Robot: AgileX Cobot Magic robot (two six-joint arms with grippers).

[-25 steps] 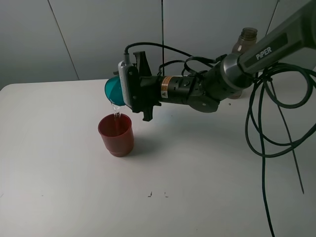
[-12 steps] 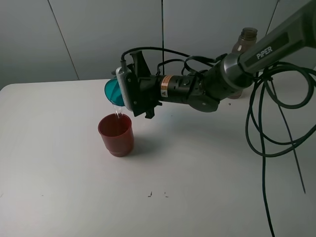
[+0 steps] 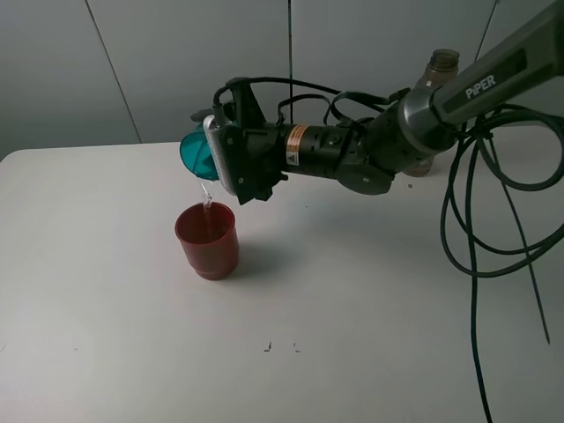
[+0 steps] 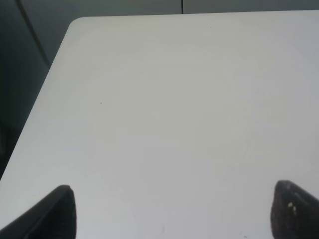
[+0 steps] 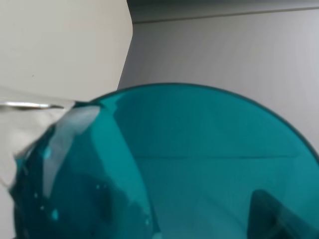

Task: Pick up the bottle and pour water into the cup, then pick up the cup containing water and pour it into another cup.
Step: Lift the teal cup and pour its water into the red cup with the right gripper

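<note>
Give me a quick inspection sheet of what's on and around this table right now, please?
Surface: white table, bare apart from a few tiny dark marks near the front.
Job's things: teal cup tipped on its side above the red cup, a thin stream of water falling into it; red cup upright; bottle at the back, mostly hidden behind the arm.
Clutter: nothing seen.
Pincers: right pincer shut on the teal cup; left pincer open over bare table, holding nothing.
Cables: black cables looping down from the right arm over the table.
Surroundings: plain grey wall panels.
</note>
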